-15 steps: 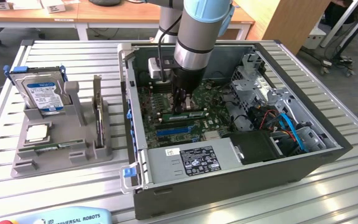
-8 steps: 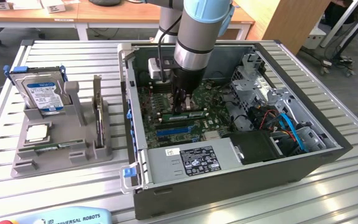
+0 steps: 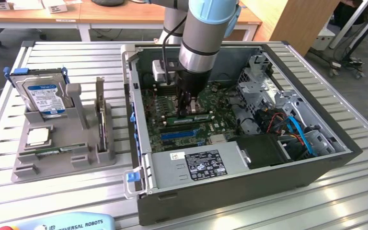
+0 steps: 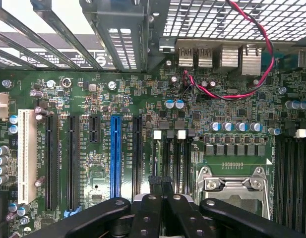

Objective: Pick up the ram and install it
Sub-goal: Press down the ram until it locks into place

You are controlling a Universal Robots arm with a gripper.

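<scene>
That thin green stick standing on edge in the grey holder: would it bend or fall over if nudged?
The ram is probably stiff, being a flat circuit board. It looks light for its length. It stands upright on edge in the grey holder, so a sideways push might tip it.

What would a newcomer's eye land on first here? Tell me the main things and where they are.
The open computer case on the slatted table, its green motherboard exposed, with the robot arm reaching straight down into it. The gripper sits low over the board beside a RAM stick. At the exterior view's left, a grey holder carries a blue-labelled hard drive upright, a CPU chip and another upright board.
</scene>
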